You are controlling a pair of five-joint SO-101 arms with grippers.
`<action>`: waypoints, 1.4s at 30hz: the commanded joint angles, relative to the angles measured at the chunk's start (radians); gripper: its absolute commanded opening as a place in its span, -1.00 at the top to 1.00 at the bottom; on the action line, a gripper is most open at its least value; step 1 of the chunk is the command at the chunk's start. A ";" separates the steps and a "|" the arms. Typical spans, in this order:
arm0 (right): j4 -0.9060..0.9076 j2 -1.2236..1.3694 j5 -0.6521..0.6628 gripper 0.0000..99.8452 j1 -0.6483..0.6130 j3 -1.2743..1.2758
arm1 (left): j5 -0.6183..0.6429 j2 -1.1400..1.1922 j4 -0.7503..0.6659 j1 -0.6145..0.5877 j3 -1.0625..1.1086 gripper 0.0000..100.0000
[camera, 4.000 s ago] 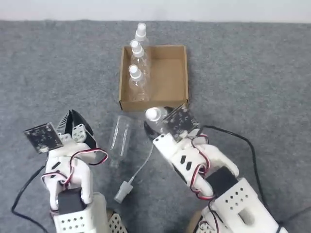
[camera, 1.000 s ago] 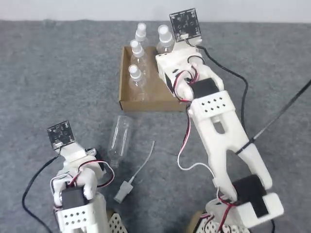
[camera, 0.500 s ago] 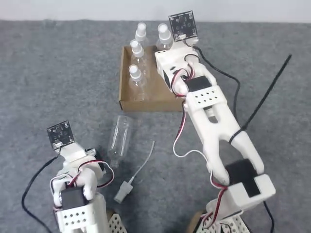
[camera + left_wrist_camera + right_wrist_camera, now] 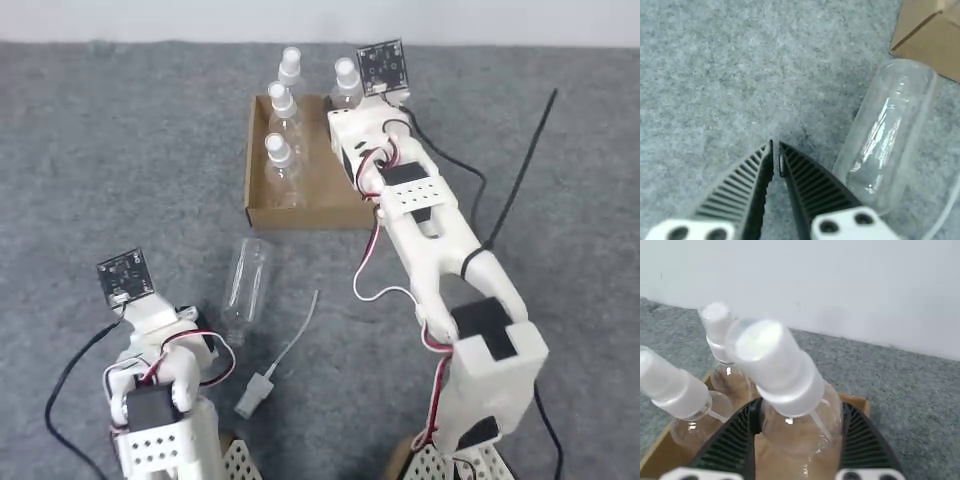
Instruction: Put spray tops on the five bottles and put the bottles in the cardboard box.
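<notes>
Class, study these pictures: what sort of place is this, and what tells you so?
Probably a robotics test bench: a left arm and a right arm on a grey mat, a bare wall behind, and spray bottles staged with a cardboard box.

Finding: no text, label, brand, number or sign can be read on any surface.

Surfaces checked:
- The cardboard box has plain brown walls.
- The bottles are clear and plain, as are their white spray tops.
- The small circuit boards on the arms carry marks too small to read.
</notes>
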 commanded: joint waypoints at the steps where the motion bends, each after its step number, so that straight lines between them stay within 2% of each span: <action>1: -0.082 0.013 -0.009 0.99 0.015 -0.075 | -0.003 -0.020 0.003 -0.003 -0.008 0.97; 19: -0.234 0.185 -0.009 0.99 0.016 -0.081 | -0.003 -0.020 0.003 -0.003 -0.008 0.97; 37: -0.222 0.308 -0.005 0.98 0.050 -0.167 | -0.003 -0.020 0.003 -0.003 -0.008 0.97; 42: -0.171 0.308 -0.006 0.73 0.045 -0.169 | -0.003 -0.020 0.003 -0.003 -0.008 0.97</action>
